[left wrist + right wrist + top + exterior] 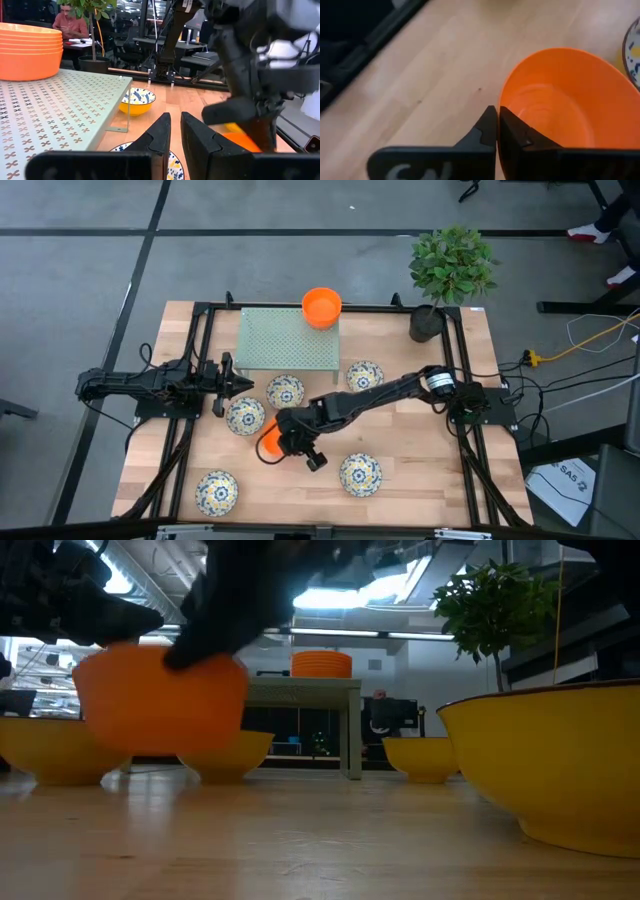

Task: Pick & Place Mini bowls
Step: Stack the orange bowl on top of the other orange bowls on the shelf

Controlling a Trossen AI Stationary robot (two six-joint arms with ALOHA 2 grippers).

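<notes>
1. now the right gripper is over the middle front of the table, its fingers pinching the rim of an orange bowl.
2. in the low view this orange bowl hangs above the wood, not touching it, with a dark gripper on top of it.
3. the left gripper waits at the left side of the table, just beside the green rack; its fingers are nearly pressed together, with only a thin gap, and hold nothing.
4. a stack of orange bowls stands on the far right corner of the rack.
5. five patterned bowls lie on the wood: one just in front of the rack, one near the left gripper and just beside the held bowl, one to the right of the rack, one at the front right of the gripper, and one at the front left corner.
6. a plant in a dark pot stands at the far right corner of the table.
7. in the left wrist view a person sits in the room behind the table.
</notes>
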